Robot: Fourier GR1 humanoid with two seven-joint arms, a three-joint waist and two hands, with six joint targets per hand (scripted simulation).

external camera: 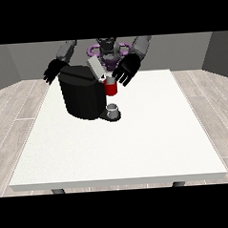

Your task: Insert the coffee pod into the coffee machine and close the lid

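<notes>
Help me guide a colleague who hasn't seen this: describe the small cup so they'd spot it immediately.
Find the black coffee machine on the white table. At its base on the right side, below the red holder, sits the small cup. It is the only pale grey thing there, low and round.

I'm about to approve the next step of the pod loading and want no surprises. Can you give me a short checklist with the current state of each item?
1. Lid of the coffee machine raised: ok, it stands tilted up.
2. Pod seated in the red holder: cannot tell, the pod itself is not distinguishable.
3. Hand at the view's right near the lid and holder: ok, just beside them, fingers spread.
4. Hand at the view's left out of the lid's way: ok, it is beyond the machine's far corner.
5. Cup under the holder: ok, upright on the base.
</notes>
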